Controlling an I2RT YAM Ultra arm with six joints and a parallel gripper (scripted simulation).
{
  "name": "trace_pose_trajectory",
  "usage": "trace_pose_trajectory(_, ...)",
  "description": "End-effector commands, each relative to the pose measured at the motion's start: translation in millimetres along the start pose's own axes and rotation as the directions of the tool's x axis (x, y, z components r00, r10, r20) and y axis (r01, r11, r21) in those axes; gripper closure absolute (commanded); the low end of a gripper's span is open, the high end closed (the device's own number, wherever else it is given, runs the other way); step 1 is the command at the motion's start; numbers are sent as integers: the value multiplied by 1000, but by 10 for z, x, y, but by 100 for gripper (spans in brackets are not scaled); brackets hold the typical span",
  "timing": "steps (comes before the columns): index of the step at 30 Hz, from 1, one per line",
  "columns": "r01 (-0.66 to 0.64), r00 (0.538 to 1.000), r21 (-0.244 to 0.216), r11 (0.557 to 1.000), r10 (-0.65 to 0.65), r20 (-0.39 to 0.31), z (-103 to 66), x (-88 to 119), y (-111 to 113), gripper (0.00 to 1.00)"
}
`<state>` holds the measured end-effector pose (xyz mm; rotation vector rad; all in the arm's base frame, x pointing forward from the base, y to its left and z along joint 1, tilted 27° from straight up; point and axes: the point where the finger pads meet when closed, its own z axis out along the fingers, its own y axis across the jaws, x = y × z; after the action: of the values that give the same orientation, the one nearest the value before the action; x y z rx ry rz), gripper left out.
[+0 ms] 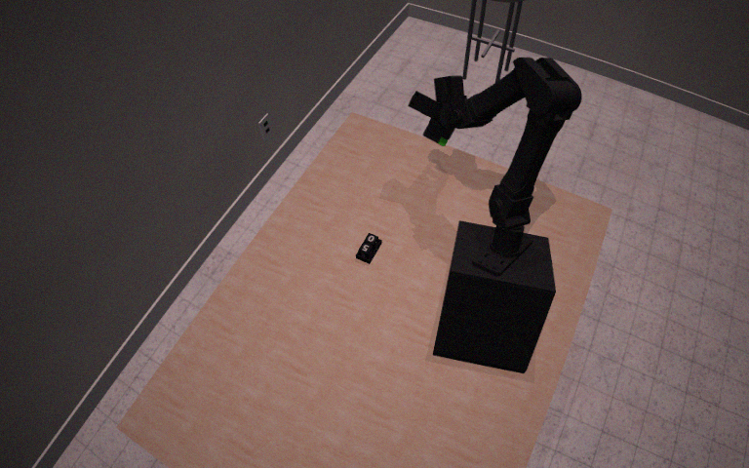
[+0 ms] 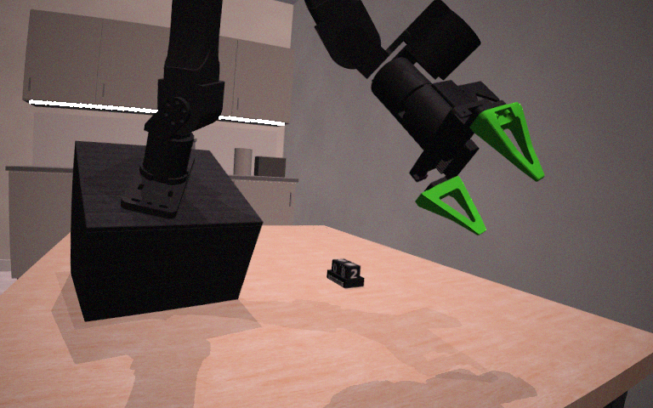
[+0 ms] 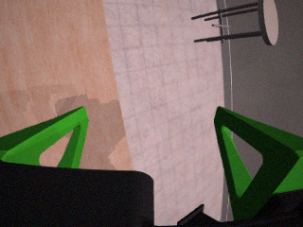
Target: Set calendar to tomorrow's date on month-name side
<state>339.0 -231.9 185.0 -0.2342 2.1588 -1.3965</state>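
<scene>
The calendar's black tray (image 1: 361,258) (image 2: 354,282) lies flat on the table. Two black cubes with white digits stand side by side in it. In the top view the upper cube (image 1: 371,238) (image 2: 336,267) shows a 0 on top and the other cube (image 1: 365,249) (image 2: 354,272) a 5. In the exterior view the long side facing left shows a 0 and a second digit that looks like 8 but is too small to be sure; the end face shows a 2. My gripper (image 2: 510,206) (image 3: 151,113) is open and empty, high above the table and well away from the calendar.
The arm's black pedestal block (image 1: 486,323) (image 2: 163,269) stands on the table (image 1: 309,341) (image 2: 433,346). A stool (image 1: 502,49) (image 3: 269,21) stands on the floor beyond the table's edge. A grey wall (image 1: 137,165) (image 2: 577,192) runs along one side. The calendar is out of the wrist view.
</scene>
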Motion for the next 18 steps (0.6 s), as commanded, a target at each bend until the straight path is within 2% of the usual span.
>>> trace_pose_trajectory(1, 132, 991, -120, 984, -130, 19, -57, -151, 328, 0)
trace_pose_trajectory(2, 167, 986, -149, 975, -164, 32, -75, -213, 430, 0)
trace_pose_trajectory(3, 167, 986, -149, 975, -164, 33, -76, -214, 431, 0)
trace_pose_trajectory(4, 233, 972, -199, 952, -225, 60, -120, -322, 617, 0)
trace_pose_trajectory(6, 299, 954, -246, 922, -285, 91, -178, -422, 803, 0)
trace_pose_trajectory(8, 299, 954, -246, 922, -285, 91, -178, -422, 803, 0)
trace_pose_trajectory(9, 345, 938, -275, 897, -326, 114, -225, -485, 930, 0)
trace_pose_trajectory(10, 414, 910, -314, 854, -386, 152, -305, -572, 1120, 0)
trace_pose_trajectory(11, 432, 902, -323, 842, -400, 162, -328, -593, 1168, 0)
trace_pose_trajectory(13, 505, 863, -358, 785, -461, 206, -431, -672, 1370, 0)
trace_pose_trajectory(14, 514, 858, -361, 778, -468, 212, -445, -681, 1395, 0)
trace_pose_trajectory(15, 567, 824, -382, 730, -511, 246, -531, -730, 1542, 0)
trace_pose_trajectory(16, 590, 807, -390, 707, -529, 262, -572, -750, 1607, 0)
trace_pose_trajectory(18, 657, 753, -409, 634, -581, 310, -701, -800, 1796, 0)
